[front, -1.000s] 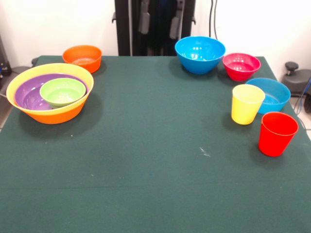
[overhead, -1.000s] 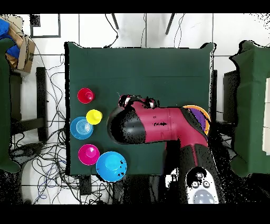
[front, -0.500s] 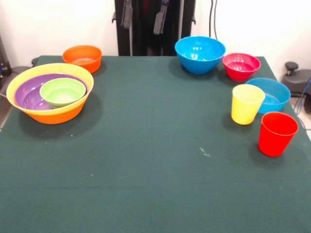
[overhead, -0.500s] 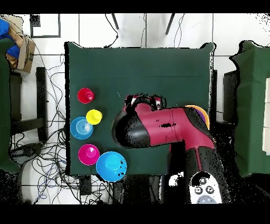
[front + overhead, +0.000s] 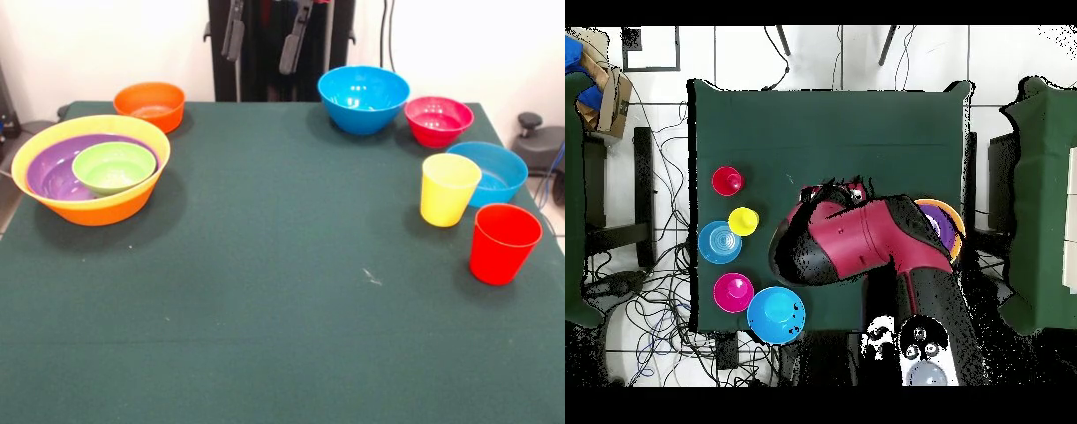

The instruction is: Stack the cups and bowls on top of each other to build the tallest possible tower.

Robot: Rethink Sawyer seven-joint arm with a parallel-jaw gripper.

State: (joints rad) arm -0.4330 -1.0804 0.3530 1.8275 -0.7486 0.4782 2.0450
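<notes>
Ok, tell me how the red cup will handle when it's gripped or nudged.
The red cup looks like thin glossy plastic, so probably light and somewhat slippery. Standing upright on its narrower base, a high nudge might tip it; its round, tapered wall would likely make it roll in a curve.

You have seven bowls (image 5: 363, 99) on the table, three of them nested, and two cups (image 5: 448, 190).

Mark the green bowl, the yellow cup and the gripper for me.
green bowl (image 5: 113, 166), front view, on its inside.
yellow cup (image 5: 448, 193), front view, on its outer wall.
gripper (image 5: 265, 40), front view, midway between its two fingertips, at the top edge.
</notes>
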